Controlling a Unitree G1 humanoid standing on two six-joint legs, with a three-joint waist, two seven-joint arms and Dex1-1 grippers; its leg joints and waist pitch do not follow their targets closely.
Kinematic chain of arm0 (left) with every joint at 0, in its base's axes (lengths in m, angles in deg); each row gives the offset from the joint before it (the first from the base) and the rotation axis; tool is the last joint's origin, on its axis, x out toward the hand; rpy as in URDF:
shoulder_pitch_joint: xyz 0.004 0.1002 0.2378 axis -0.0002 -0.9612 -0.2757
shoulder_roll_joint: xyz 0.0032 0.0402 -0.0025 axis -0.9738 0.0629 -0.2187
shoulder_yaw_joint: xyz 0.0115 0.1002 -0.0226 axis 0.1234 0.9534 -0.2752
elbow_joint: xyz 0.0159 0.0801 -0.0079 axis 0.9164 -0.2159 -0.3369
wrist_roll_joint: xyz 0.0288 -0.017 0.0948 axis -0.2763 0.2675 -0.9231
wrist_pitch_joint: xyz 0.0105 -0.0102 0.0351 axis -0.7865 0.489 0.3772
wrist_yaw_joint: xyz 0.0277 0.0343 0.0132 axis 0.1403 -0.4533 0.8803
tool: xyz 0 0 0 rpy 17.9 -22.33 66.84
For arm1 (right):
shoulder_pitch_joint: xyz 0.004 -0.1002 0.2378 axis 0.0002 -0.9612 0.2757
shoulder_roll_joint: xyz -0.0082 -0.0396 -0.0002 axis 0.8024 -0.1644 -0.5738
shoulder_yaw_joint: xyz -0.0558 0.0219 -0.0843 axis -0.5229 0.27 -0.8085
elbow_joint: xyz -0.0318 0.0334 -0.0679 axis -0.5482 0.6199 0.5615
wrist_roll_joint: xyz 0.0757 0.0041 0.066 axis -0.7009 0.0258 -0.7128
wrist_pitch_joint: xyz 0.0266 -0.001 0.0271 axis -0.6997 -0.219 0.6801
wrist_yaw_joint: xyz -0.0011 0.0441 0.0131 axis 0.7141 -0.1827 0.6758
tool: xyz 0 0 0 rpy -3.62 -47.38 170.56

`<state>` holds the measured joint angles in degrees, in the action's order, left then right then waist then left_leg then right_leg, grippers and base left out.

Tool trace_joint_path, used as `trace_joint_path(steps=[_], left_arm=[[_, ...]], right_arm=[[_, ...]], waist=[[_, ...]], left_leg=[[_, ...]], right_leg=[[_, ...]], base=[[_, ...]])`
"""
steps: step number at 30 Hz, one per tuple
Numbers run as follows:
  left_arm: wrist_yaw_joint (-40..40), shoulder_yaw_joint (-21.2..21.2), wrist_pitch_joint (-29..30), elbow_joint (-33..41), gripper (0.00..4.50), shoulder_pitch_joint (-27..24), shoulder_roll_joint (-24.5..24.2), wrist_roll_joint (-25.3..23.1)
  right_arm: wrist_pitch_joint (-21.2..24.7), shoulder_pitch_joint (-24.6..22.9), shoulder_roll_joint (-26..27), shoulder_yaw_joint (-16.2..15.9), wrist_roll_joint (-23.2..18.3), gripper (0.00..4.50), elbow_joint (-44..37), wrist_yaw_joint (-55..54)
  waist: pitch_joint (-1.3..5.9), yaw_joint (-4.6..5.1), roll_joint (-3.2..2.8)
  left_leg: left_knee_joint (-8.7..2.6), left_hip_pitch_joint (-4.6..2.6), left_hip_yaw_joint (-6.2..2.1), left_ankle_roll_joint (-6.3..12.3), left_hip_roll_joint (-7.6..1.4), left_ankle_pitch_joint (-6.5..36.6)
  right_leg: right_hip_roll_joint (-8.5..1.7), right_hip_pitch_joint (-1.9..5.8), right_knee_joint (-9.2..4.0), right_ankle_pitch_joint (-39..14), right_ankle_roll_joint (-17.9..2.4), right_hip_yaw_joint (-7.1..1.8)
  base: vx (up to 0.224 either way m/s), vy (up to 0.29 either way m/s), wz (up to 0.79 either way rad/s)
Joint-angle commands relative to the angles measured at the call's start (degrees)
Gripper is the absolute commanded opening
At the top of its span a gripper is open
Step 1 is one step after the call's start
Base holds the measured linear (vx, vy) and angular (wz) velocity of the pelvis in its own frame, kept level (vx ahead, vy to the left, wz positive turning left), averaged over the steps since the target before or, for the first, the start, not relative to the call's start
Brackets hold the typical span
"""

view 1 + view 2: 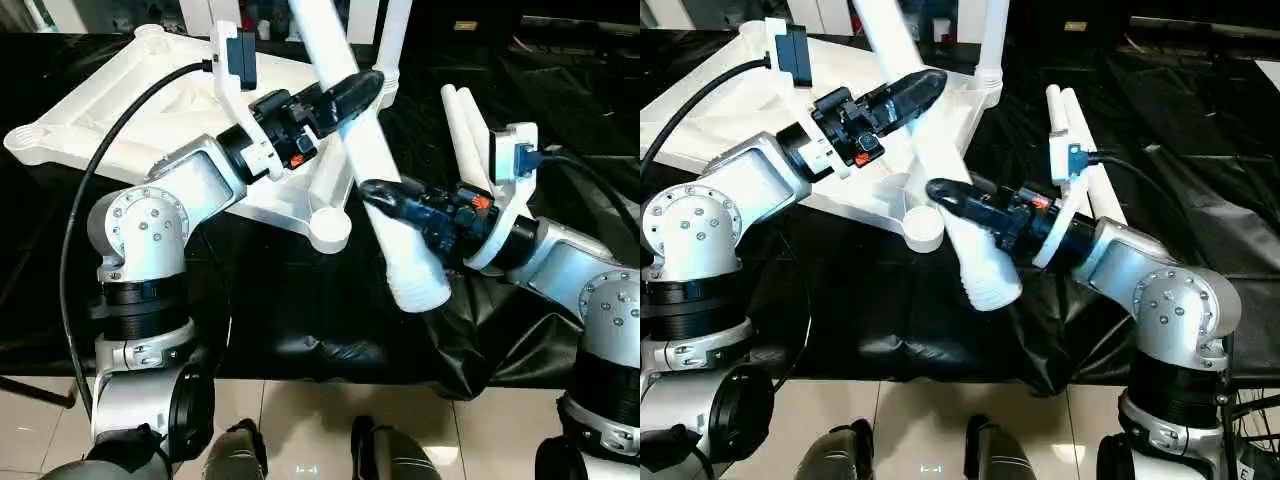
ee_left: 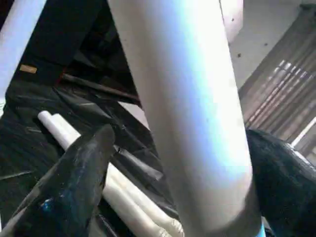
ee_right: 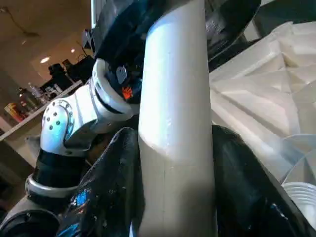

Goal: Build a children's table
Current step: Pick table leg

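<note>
Now: one leg held aslant over the upturned tabletop

Largest is the single white tabletop (image 1: 150,100), lying underside up on the black cloth (image 1: 300,330), ribs and X-brace showing, one round corner socket (image 1: 330,228) nearest the robot. Of legs I count four: one upright leg (image 1: 392,40) standing in a far corner socket, two spare legs (image 1: 465,135) lying side by side on the cloth near the right arm, and one held leg (image 1: 365,150) slanting across the middle, its flared end (image 1: 420,285) lowest and just beside the near socket, not in it.

Two grippers. The right gripper (image 1: 395,205) reaches in from the right, fingers roughly level, clamped on the held leg just above the flare. The left gripper (image 1: 345,100) reaches across from the left, higher up the same leg; its fingers (image 2: 74,173) straddle the tube, spread wide, with a gap showing beside one of them
</note>
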<state>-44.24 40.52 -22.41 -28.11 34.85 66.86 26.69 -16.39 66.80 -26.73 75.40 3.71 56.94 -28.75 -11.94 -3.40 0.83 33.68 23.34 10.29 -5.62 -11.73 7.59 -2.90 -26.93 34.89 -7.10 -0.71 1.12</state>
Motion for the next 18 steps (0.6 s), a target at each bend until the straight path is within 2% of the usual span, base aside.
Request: trace_joint_path(steps=[1, 2, 5, 6, 7, 10, 13, 15, 18], left_arm=[[0.26, 0.80, 0.74, 0.62, 4.24, 0.91, -0.23, 1.50], [0.20, 0.76, 0.85, 0.72, 4.02, 0.91, -0.26, 1.89], [0.35, 0.15, 1.73, 0.94, 4.15, 0.91, -0.13, 3.04], [0.18, -0.06, 2.15, 1.02, 3.91, 0.89, -0.19, 3.48], [0.05, -0.11, 2.35, 1.07, 3.66, 0.86, -0.25, 3.64], [0.27, -0.31, 2.82, 0.83, 3.66, 0.87, -0.50, 3.69], [0.27, -0.33, 2.87, 0.72, 3.22, 0.86, -0.63, 3.86], [0.55, -0.32, 2.82, 0.53, 3.23, 0.78, -0.84, 4.38], [0.86, -0.23, 2.60, 0.53, 2.77, 0.74, -0.96, 4.66]], right_arm=[[-1.13, -0.54, -0.66, -0.61, -1.43, 1.78, -2.12, 0.99], [-1.29, -0.69, -0.82, -0.87, -1.38, 1.78, -2.22, 1.14], [-1.83, -1.16, -1.44, -1.75, -1.14, 1.78, -2.39, 1.50], [-2.04, -1.28, -1.65, -2.08, -1.16, 1.78, -2.40, 1.60], [-2.12, -1.33, -1.73, -2.24, -1.13, 1.78, -2.41, 1.63], [-2.53, -1.47, -2.04, -2.92, -0.82, 1.78, -2.48, 1.79], [-2.65, -1.51, -2.23, -3.14, -0.83, 1.78, -2.47, 1.83], [-2.99, -1.52, -2.54, -3.47, -0.94, 1.78, -2.29, 1.89], [-3.54, -1.54, -2.94, -3.86, -1.04, 1.78, -2.05, 1.96]], waist=[[6.44, -0.29, 0.51], [6.48, -0.35, 0.43], [6.56, -0.35, 0.41], [6.47, -0.32, 0.44], [6.43, -0.31, 0.48], [6.38, -0.29, 0.58], [6.34, -0.28, 0.55], [6.36, -0.32, 0.55], [6.46, -0.29, 0.52]], left_leg=[[-2.92, -0.77, 0.06, 3.03, 0.69, 8.87], [-2.90, -0.72, 0.05, 3.02, 0.69, 8.59], [-2.85, -0.68, 0.04, 3.25, 0.64, 8.23], [-2.87, -0.63, 0.04, 3.29, 0.66, 8.42], [-2.86, -0.58, 0.05, 3.28, 0.69, 8.58], [-2.89, -0.63, 0.02, 3.20, 0.69, 8.87], [-2.94, -0.63, -0.03, 3.15, 0.65, 8.88], [-2.95, -0.61, -0.07, 3.08, 0.64, 8.66], [-2.88, -0.57, -0.06, 3.22, 0.59, 8.29]], right_leg=[[-2.46, 4.60, -4.73, -21.19, -6.06, -1.24], [-2.46, 4.64, -4.63, -20.31, -6.33, -1.25], [-2.46, 4.67, -4.47, -18.71, -7.19, -1.20], [-2.45, 4.68, -4.54, -18.85, -7.38, -1.18], [-2.46, 4.70, -4.58, -19.17, -7.28, -1.17], [-2.49, 4.66, -4.73, -20.61, -6.66, -1.14], [-2.50, 4.62, -4.77, -21.09, -6.24, -1.08], [-2.52, 4.65, -4.72, -21.05, -6.08, -1.06], [-2.55, 4.66, -4.60, -19.79, -6.53, -1.04]], base=[[0.000, 0.000, 0.00], [0.000, 0.000, 0.00], [0.000, 0.000, 0.00], [0.000, 0.000, 0.00], [0.000, 0.000, 0.00], [0.000, 0.000, 0.00], [0.000, 0.000, 0.00], [0.000, 0.000, 0.00], [0.000, 0.000, 0.00]])
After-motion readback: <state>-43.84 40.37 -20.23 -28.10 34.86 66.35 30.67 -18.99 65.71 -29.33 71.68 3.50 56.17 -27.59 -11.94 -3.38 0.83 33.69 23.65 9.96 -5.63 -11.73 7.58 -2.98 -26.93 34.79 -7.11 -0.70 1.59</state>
